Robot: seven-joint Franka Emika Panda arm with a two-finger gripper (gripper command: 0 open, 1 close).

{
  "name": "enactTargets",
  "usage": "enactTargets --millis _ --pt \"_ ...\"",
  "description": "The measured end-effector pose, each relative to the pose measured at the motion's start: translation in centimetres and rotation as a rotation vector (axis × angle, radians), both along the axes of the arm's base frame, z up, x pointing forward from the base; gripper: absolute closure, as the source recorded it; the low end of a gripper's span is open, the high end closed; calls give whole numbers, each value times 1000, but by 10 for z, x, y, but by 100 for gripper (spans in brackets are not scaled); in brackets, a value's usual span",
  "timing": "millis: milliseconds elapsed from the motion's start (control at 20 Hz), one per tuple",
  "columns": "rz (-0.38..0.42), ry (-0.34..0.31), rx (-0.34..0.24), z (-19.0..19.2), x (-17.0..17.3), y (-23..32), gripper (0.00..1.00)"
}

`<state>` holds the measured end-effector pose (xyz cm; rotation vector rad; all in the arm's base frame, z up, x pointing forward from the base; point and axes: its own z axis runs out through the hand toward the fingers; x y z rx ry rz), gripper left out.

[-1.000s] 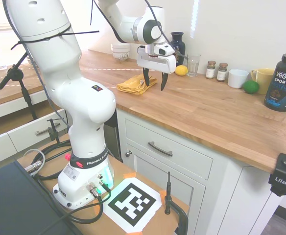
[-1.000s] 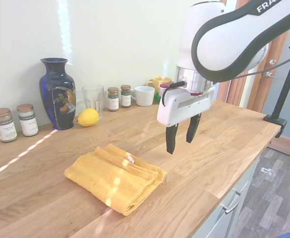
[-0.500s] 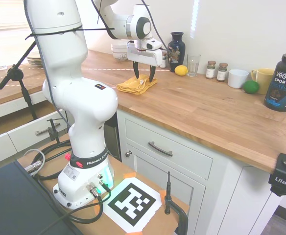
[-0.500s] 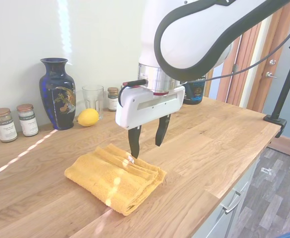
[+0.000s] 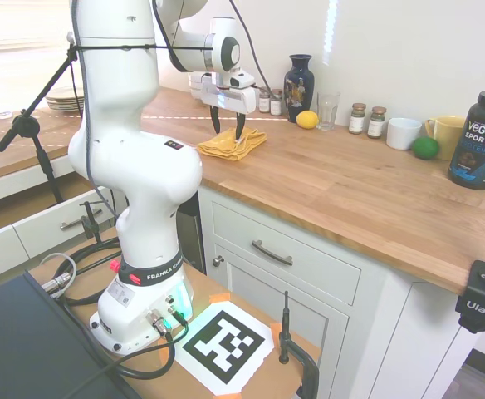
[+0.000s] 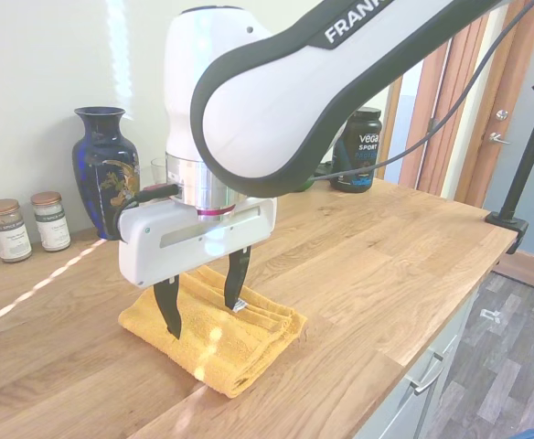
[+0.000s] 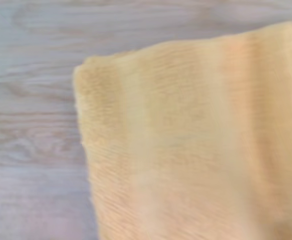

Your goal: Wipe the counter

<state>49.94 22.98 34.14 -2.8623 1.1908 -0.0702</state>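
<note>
The hand (image 6: 203, 304) is held open above a folded yellow towel (image 6: 214, 333), its two dark fingers (image 6: 167, 311) spread apart and pointed down over the cloth. The towel is spread directly beneath the hand on the wooden table (image 6: 386, 265). Behind the hand, a blue vase (image 6: 107, 174) is seen against the wall.

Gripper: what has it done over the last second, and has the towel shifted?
The gripper has swung along the counter from bare wood to directly over the folded yellow towel, and come lower. Its fingers are open as before and hold nothing. The towel, the vase and the jars have not moved.
</note>
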Motion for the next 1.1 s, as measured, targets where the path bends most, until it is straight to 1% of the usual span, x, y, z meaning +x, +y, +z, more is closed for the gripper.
enactTargets --millis 150,200,450,1100 --pt "-5 6 -6 -12 2 7 0" --pt "-9 4 -9 -12 3 8 100" --pt "-20 2 -17 -14 2 10 100" --pt "-34 -5 -15 -14 5 3 100"
